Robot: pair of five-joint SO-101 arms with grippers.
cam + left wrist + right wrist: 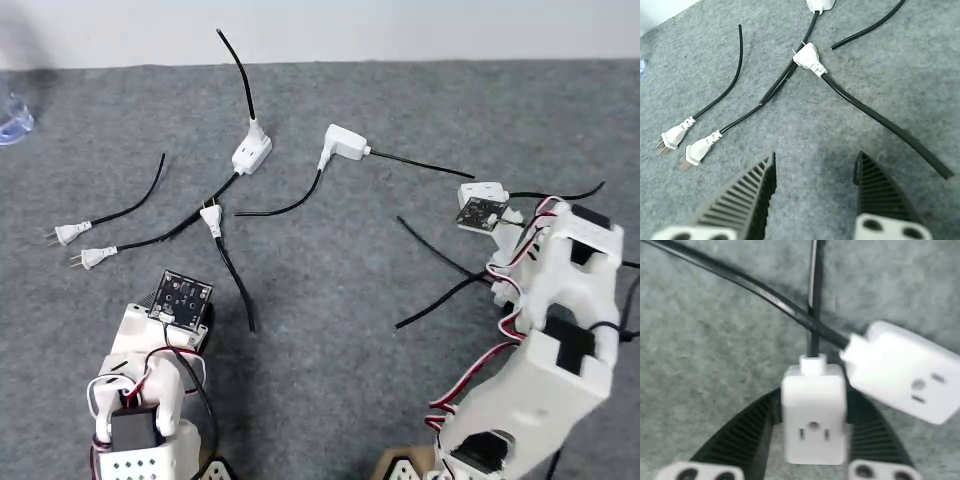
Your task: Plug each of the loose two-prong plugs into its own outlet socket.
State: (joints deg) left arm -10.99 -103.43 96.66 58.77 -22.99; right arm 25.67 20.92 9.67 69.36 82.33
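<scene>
White socket (813,420), pinched in the right gripper (813,405), is perhaps risking a twist from the crossing cords (760,290). The left gripper (815,160) is hanging spread.

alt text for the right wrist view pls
The right gripper clasps a white outlet block, socket face toward the camera. A second outlet block lies beside it on grey carpet, black cords crossing behind.

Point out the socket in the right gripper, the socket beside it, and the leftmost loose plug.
held socket (813,427): right wrist view, its front face.
second socket (905,375): right wrist view, its white body.
leftmost plug (67,234): high view, its white body.
</scene>
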